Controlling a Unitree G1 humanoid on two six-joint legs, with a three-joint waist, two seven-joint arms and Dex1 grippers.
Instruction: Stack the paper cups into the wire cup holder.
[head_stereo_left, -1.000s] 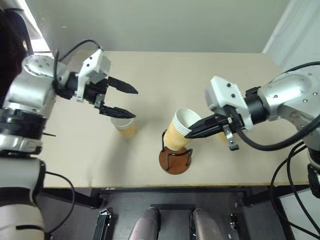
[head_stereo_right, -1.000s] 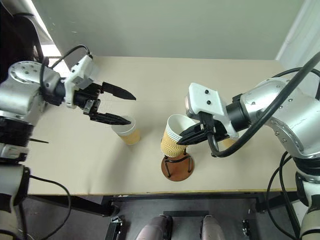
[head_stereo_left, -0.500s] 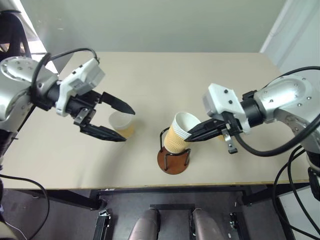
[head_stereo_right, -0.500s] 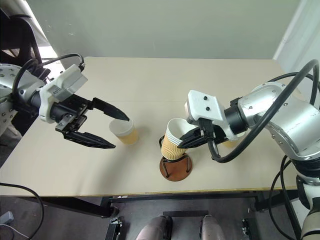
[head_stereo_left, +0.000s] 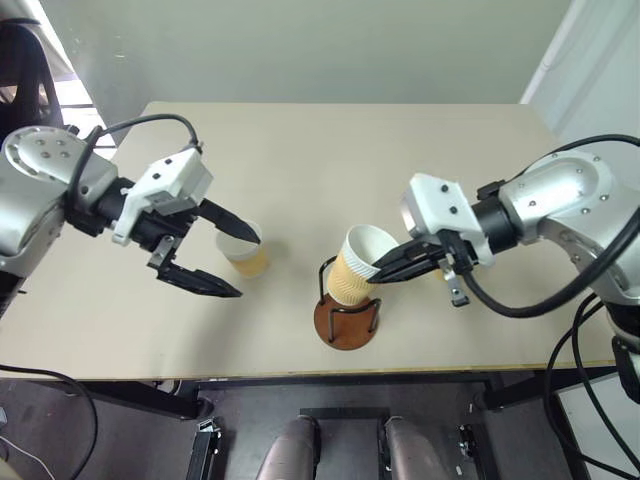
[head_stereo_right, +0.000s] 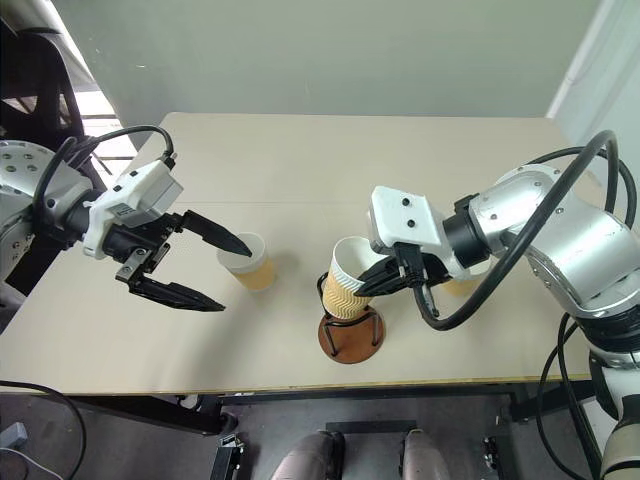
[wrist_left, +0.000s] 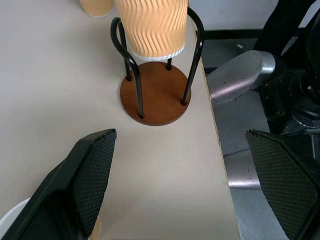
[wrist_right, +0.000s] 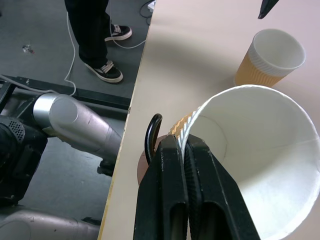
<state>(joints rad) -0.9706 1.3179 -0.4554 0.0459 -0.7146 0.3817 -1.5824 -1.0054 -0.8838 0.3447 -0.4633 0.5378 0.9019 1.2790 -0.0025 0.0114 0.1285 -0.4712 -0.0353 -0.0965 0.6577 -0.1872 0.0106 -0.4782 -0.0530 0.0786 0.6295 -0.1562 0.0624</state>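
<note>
The wire cup holder (head_stereo_left: 346, 322) stands near the table's front edge, a brown disc with black wire uprights. My right gripper (head_stereo_left: 385, 270) is shut on the rim of a tilted paper cup (head_stereo_left: 357, 265). That cup's bottom hangs between the uprights, just above the disc (wrist_left: 155, 95). A second paper cup (head_stereo_left: 245, 250) stands upright on the table to the left. My left gripper (head_stereo_left: 250, 267) is open beside and above it, fingers (wrist_left: 92, 175) spread wide and apart from it. Behind my right gripper, part of a third cup (head_stereo_right: 462, 285) shows.
The beige table (head_stereo_left: 400, 150) has bare room at the back and far left. The holder sits close to the front edge. A person's legs and shoes (wrist_right: 107, 70) stand on the floor beyond the table's edge.
My left arm has drawn back and lower, so its open gripper now sits on the near side of the second cup. The right gripper still holds its cup at the holder.
</note>
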